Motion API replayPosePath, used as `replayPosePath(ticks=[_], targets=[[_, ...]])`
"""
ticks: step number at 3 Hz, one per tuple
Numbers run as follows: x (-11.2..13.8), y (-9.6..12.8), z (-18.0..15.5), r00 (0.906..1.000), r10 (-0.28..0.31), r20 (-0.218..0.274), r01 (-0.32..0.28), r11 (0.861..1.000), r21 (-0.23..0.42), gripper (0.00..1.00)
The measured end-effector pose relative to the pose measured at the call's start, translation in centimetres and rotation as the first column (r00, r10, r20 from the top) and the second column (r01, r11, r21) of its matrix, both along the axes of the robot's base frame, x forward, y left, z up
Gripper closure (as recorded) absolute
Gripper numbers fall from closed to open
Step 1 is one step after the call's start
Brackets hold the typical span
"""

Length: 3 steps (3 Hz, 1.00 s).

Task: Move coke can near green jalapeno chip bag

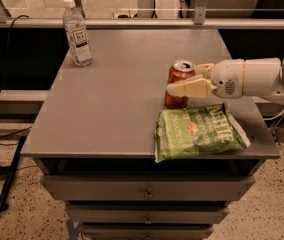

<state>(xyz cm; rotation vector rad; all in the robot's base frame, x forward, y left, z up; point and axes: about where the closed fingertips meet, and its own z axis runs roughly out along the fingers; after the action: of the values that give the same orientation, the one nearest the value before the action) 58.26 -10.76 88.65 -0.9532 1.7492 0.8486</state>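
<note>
Claw (184,79) is releasing coke can (179,73), standing it upright on bench (117,94) just beside green jalapeno chip bag (197,131).

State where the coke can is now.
In the camera view, the coke can is upright at the table's right side, just behind the green chip bag, being released by the gripper reaching from the right.
</note>
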Motion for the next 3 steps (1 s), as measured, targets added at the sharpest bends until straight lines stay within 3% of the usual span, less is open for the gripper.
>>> replayPosePath(ticks=[2, 3], targets=[[0.2, -0.9, 0.5, 0.9995, -0.016, 0.027, 0.016, 1.000, -0.004, 0.00], [1.6, -3.5, 1.6, 0.9970, -0.044, 0.064, 0.044, 0.999, -0.003, 0.00]])
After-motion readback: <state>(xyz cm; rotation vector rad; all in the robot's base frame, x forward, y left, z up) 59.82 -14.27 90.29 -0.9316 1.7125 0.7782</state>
